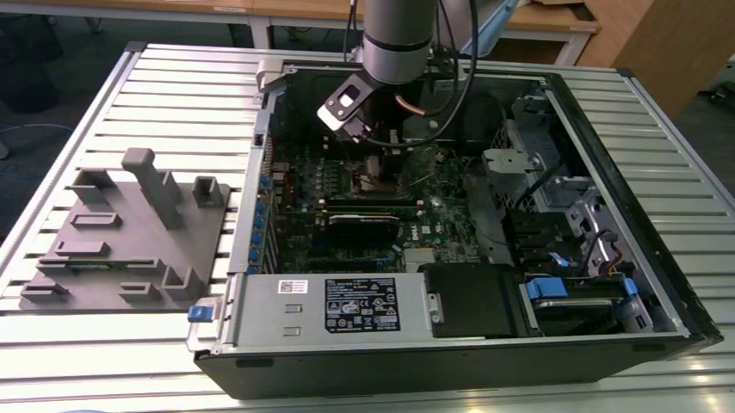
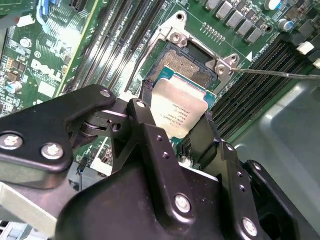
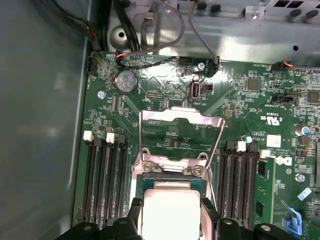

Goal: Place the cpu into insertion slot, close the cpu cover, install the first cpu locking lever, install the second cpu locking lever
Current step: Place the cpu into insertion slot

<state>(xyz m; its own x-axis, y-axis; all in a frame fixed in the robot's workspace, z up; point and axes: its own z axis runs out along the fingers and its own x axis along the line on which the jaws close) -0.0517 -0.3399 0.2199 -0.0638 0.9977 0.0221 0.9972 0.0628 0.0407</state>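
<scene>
Slatted metal table [image 1: 172, 77], open computer case [image 1: 677, 284] standing on it. Gripper [image 2: 176, 103]: I log it clamped on the cpu [image 2: 184, 116] by two opposite edges. Cpu: over the insertion slot [image 2: 187, 60], partly covering it; contact I cannot judge. Cpu cover [image 3: 181, 117]: swung open beyond the slot. Green motherboard [image 3: 240, 100] all around.
</scene>
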